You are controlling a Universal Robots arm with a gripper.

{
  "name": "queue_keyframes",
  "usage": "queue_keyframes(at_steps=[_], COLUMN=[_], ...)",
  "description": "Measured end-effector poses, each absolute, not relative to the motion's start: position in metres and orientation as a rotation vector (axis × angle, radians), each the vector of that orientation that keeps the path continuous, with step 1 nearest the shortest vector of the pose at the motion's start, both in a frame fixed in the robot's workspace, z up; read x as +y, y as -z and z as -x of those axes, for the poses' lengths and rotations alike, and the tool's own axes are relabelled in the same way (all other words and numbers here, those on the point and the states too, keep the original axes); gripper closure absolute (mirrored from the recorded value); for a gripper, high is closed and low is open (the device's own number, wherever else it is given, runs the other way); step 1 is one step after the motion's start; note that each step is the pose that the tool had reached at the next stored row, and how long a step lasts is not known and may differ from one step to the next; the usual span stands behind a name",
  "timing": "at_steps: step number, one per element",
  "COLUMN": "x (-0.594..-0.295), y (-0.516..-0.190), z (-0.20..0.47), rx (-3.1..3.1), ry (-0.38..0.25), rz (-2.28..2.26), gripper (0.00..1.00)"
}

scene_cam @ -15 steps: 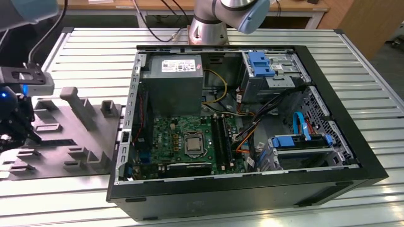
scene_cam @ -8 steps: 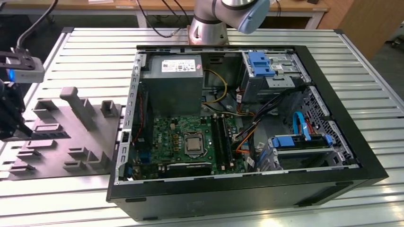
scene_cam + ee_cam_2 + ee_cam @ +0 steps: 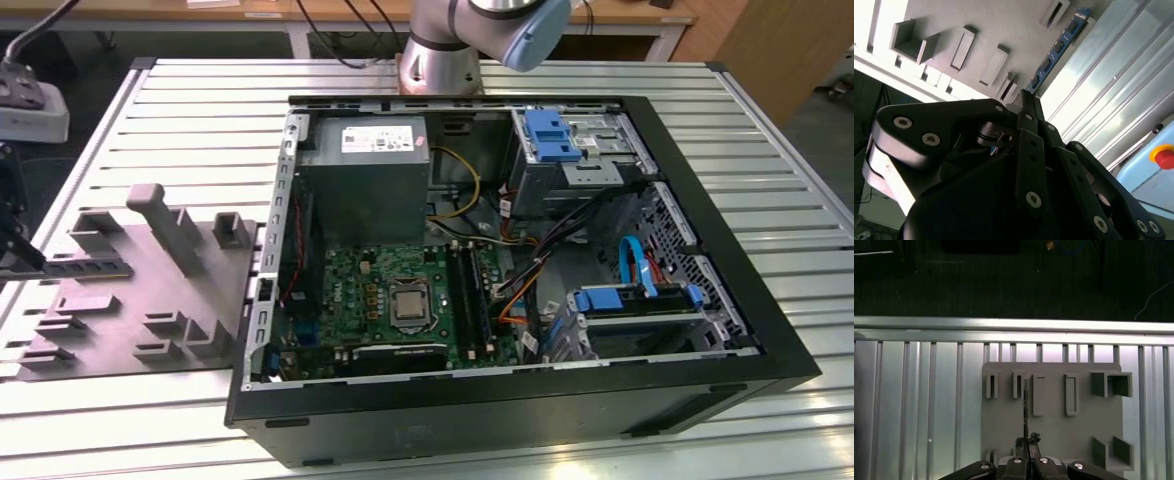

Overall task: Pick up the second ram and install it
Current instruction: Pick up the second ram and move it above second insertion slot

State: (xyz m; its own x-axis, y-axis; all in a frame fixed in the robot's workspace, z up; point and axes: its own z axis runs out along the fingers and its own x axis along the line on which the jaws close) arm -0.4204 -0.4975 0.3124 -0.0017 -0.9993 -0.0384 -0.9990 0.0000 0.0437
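At the exterior view's left, over the grey fixture block (image 3: pixel 174 300) on the slatted table (image 3: pixel 747 130), my gripper (image 3: pixel 1027 441) was pinched shut on the near end of the second ram (image 3: pixel 1058 46). The ram ran edge-on along the block, away from my fingertips. Couldn't tell if it was seated or lifted. The open computer case (image 3: pixel 747 330) sat well apart.

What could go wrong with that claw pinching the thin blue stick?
The claw pinches the second ram by a thin edge; it might tilt or slip. Slot walls of the gray holder sit close and could snag it. Cables crowd the open computer case and might get in the way.
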Motion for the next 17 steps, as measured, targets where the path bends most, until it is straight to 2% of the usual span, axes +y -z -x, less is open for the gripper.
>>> queue_keyframes(at_steps=[17], x=[-0.497], y=[-0.383], z=[0.420], rx=[-2.219], ry=[0.091], rz=[-2.217], gripper=[0.89])
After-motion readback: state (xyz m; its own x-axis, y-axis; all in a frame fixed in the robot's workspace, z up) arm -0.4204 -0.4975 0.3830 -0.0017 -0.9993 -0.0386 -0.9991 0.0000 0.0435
